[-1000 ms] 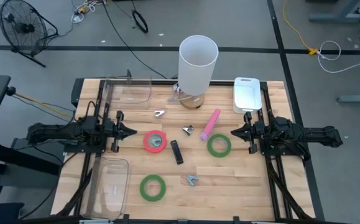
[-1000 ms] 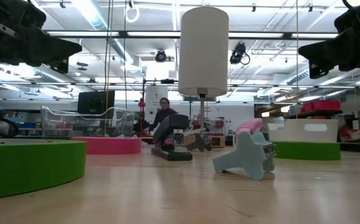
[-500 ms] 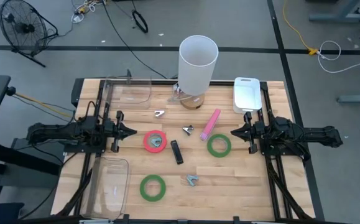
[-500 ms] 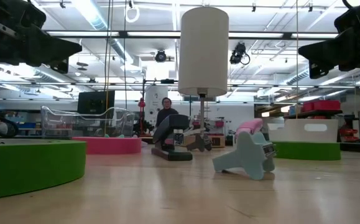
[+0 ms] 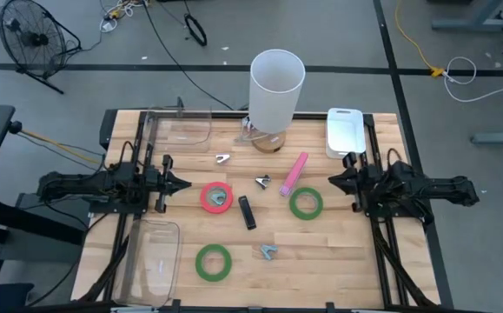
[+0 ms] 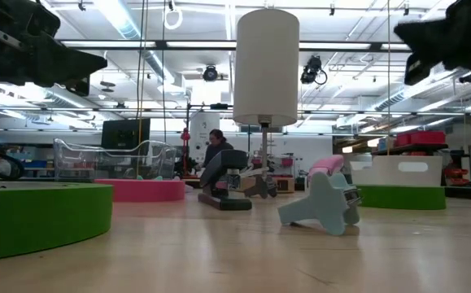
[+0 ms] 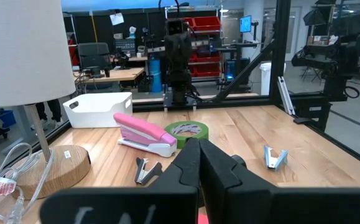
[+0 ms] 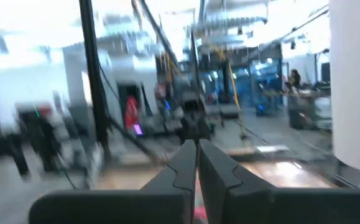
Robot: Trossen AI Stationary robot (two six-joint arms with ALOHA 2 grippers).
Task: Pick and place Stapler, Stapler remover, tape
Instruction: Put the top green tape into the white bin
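Tabletop [image 5: 338, 252] middle holds tape rings; left end effector [image 5: 186, 183] and right end effector [image 5: 330, 180] pressed together at edges

Wooden slat table [image 5: 320, 252] on grey concrete floor [image 5: 60, 87] with dark seam lines. Black floor fan [image 5: 29, 39] beyond table's far left corner. Black and yellow cables [image 5: 416, 43] loose on floor. Ceiling strip lights [image 6: 125, 16], exposed pipes. Red storage bins [image 7: 204, 43], possibly on shelving. Seated person [image 6: 215, 146] in distance.
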